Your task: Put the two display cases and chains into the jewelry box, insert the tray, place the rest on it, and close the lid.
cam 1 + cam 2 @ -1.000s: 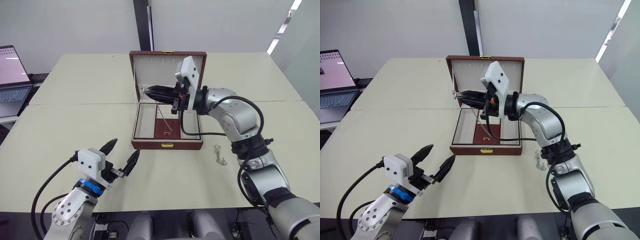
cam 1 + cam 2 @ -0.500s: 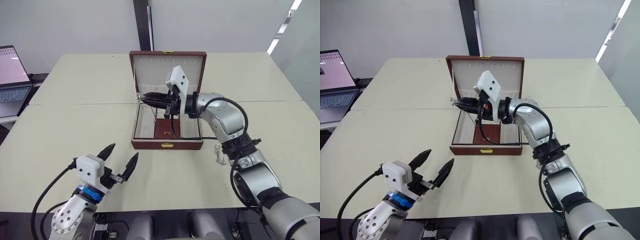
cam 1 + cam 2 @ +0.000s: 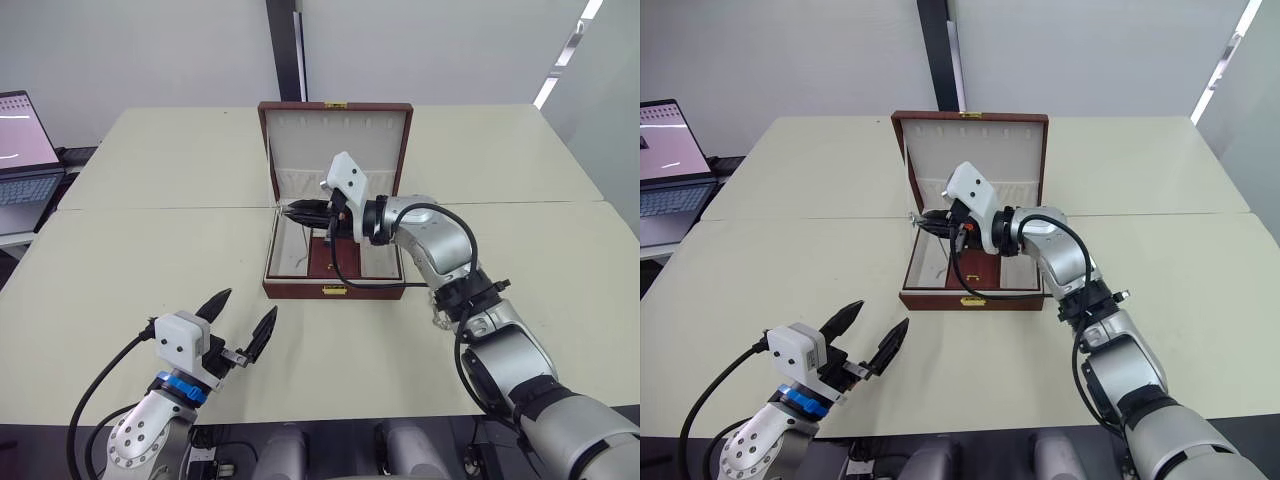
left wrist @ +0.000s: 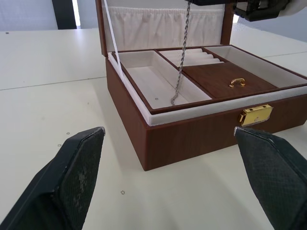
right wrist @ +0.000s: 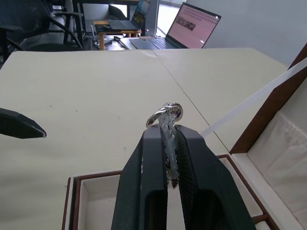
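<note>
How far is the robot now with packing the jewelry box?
Done: the tray already sits in the jewelry box. In hand: the right gripper dangles a chain over a tray compartment. Left: another chain lies on the table, and the lid stands open.

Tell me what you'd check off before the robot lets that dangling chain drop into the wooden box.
1. Chain held firmly: ok. The right gripper is shut on the chain near its ring end.
2. Chain over a compartment: ok. Its lower end hangs in the left cream compartment of the tray seated in the jewelry box.
3. Lid out of the way: ok. The lid stands open behind.
4. Left gripper clear: ok. The left gripper is open, over the table, short of the box.
5. Chain hanging still: cannot tell from single pictures.
6. Items left to do: not ok. Another chain lies on the table by the right arm.
</note>
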Robot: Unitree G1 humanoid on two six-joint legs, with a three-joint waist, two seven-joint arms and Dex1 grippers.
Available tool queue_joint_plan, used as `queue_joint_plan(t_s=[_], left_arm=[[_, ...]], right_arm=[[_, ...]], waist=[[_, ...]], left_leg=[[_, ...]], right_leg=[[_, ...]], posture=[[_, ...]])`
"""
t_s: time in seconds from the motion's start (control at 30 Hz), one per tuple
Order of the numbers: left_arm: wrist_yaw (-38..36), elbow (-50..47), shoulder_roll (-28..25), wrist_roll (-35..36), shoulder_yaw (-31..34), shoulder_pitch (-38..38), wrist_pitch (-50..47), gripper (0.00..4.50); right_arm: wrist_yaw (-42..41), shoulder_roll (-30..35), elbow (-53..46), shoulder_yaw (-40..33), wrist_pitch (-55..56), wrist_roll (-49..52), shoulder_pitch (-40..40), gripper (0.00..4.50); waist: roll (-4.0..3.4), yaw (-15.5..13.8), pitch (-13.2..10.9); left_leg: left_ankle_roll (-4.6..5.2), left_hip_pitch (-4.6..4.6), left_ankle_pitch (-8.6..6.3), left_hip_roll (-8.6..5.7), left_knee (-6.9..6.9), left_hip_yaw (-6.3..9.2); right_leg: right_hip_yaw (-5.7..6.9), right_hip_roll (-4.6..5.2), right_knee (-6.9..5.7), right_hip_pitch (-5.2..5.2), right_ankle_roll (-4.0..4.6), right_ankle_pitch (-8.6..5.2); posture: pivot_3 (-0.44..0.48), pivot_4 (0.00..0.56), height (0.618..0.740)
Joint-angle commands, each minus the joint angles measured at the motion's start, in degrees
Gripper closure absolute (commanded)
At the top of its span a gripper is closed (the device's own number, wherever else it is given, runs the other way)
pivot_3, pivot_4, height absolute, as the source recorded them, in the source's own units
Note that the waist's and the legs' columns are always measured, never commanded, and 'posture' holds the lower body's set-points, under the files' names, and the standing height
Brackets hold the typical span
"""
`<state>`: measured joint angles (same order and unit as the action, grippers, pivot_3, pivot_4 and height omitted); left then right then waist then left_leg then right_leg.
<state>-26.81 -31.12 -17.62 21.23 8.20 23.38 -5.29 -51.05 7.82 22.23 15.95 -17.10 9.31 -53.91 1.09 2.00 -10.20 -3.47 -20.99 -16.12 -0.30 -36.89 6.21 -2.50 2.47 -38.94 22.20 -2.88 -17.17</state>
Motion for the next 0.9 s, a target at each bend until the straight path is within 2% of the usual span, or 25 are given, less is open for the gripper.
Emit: queue_joint_plan(t_s=[0.03,0.5,0.57,0.67,0.9], left_arm=[[0.28,-0.71,0.37,-0.33,-0.08,-0.22,1.50,0.00],[1.02,-0.83,0.38,-0.55,-0.40,-1.06,1.17,0.00],[1.20,-0.83,0.34,-0.55,-0.39,-1.22,1.06,0.00],[1.41,-0.88,0.20,-0.46,-0.33,-1.26,0.80,0.00],[0.65,-0.93,-0.93,1.12,0.38,-2.42,-1.22,0.00]], right_arm=[[1.32,-0.94,0.10,0.47,1.38,-1.80,-0.30,4.44],[2.33,-2.85,1.49,0.83,1.03,-3.97,-0.06,4.44],[2.05,-2.91,1.30,0.68,0.89,-3.79,0.03,3.73],[1.77,-2.96,0.85,0.00,0.40,-3.03,0.06,3.03],[0.76,-1.81,-0.27,-1.82,0.20,-1.54,0.10,1.08]], waist=[[0.00,0.01,0.00],[-0.01,0.03,-0.01],[-0.01,0.03,-0.01],[-0.01,0.03,-0.01],[-0.01,0.03,-0.01]], left_leg=[[0.00,0.00,0.00,0.00,0.00,0.00],[0.00,0.00,0.00,0.00,0.00,0.00],[0.00,0.00,0.00,0.00,0.01,0.01],[0.00,0.00,0.00,0.00,0.01,0.00],[0.00,0.00,0.00,-0.01,0.01,0.00]], right_leg=[[0.00,0.00,0.00,0.00,0.00,0.00],[0.00,0.00,0.00,0.01,0.00,0.00],[0.00,0.00,0.00,0.01,0.00,0.00],[0.00,0.00,0.00,0.01,0.00,0.00],[0.00,0.00,0.00,0.00,0.00,0.00]], posture=[[0.000,0.150,0.740],[0.000,0.150,0.740],[0.000,0.150,0.740],[0.000,0.150,0.740],[0.000,0.150,0.740]])
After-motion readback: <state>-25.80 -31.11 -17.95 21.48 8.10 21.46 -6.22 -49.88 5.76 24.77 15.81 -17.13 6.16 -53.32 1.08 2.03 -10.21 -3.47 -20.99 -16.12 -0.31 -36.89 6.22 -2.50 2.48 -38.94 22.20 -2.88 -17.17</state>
